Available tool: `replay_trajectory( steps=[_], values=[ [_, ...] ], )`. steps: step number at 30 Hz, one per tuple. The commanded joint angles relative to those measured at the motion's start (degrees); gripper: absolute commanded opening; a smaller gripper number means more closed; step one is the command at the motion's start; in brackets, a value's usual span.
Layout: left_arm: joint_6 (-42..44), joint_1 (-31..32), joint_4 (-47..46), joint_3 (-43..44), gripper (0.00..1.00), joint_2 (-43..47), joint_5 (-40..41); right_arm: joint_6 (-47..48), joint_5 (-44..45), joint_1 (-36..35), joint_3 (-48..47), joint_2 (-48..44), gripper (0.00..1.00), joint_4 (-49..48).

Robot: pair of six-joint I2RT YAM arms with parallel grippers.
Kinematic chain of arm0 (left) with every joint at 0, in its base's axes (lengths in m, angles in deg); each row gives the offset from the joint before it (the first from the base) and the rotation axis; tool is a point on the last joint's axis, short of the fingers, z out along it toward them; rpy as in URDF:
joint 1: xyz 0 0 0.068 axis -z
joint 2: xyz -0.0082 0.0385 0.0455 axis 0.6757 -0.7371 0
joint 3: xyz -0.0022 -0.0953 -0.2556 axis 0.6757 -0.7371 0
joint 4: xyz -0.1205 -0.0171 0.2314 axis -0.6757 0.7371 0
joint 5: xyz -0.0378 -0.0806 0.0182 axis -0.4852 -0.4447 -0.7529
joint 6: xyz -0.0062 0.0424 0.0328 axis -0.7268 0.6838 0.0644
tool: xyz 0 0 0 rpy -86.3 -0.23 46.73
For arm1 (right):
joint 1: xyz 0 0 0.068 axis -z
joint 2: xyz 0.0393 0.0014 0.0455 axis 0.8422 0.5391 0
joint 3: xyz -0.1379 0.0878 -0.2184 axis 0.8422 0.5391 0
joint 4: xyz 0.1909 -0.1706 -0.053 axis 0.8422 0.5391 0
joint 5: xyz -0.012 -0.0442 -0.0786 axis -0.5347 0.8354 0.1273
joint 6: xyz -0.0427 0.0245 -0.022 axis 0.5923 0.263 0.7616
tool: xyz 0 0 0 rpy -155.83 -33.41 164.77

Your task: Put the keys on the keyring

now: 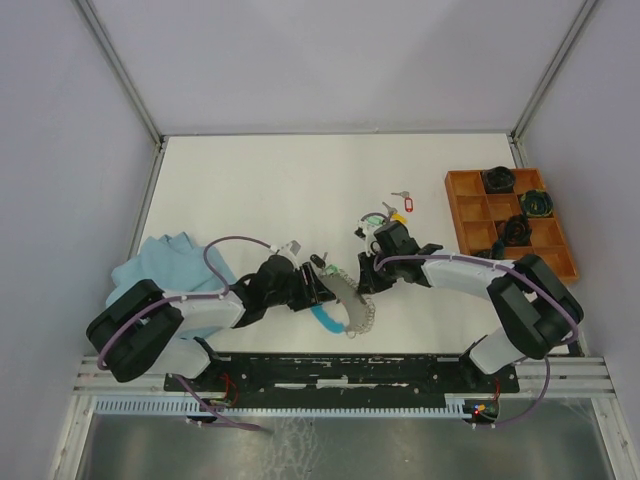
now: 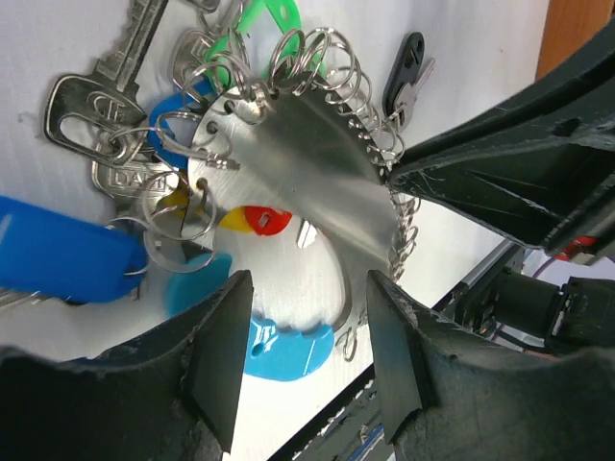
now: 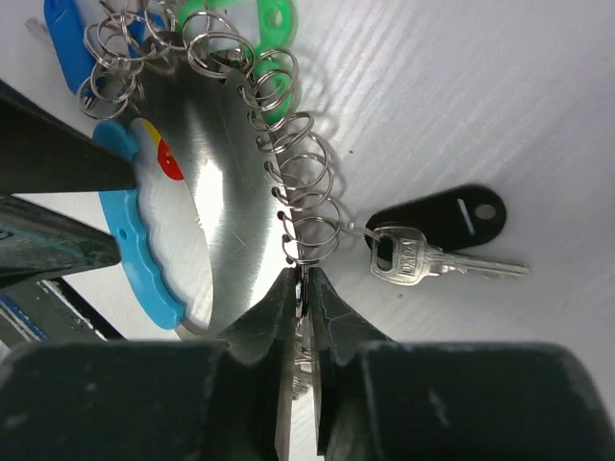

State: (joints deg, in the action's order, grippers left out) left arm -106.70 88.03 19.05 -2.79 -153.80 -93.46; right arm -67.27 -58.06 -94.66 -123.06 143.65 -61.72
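Two end effectors meet at the keyring (image 1: 352, 305), lower centre of the overhead frame. The right end effector (image 3: 303, 288) pinches narrow on its rim beside the black-tagged key (image 3: 404, 257). The left end effector (image 2: 309, 288) straddles it, grip unclear. Steadying the keyring before threading looks wise.

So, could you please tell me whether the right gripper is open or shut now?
Shut on the keyring: the fingers of the right gripper meet on its thin metal edge, only a sliver apart.
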Motion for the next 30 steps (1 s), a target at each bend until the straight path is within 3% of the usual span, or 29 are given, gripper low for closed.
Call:
replay_trajectory(
  steps=[1, 5, 12, 18, 25, 30],
  values=[
    [1.65, 0.32, -0.37, -0.79, 0.58, 0.02, 2.96, -1.63, -3.73, -0.15, -0.68, -3.5, 0.12, -3.81],
    [-2.37, 0.32, -3.6, -2.85, 0.66, 4.42, 3.58, -1.95, -3.32, -0.95, -1.34, -7.56, 0.01, -3.9],
    [-14.31, 0.33, -9.84, -8.0, 0.75, 13.71, 6.76, -2.67, 3.28, -5.23, -2.22, -13.31, 0.0, -4.2],
    [-23.78, 0.33, -14.9, -10.21, 0.83, 16.03, 8.09, -2.28, 11.68, -10.49, -3.08, -15.72, 0.01, -4.76],
    [-31.66, 0.36, -15.19, -9.59, 0.92, 13.18, 5.61, -1.59, 17.51, -13.78, -3.47, -16.44, 0.01, -6.12],
    [-35.24, 0.36, -11.22, -9.79, 0.95, 16.89, 5.63, -0.55, 20.89, -13.83, -3.69, -16.76, 0.01, -6.77]
  ],
)
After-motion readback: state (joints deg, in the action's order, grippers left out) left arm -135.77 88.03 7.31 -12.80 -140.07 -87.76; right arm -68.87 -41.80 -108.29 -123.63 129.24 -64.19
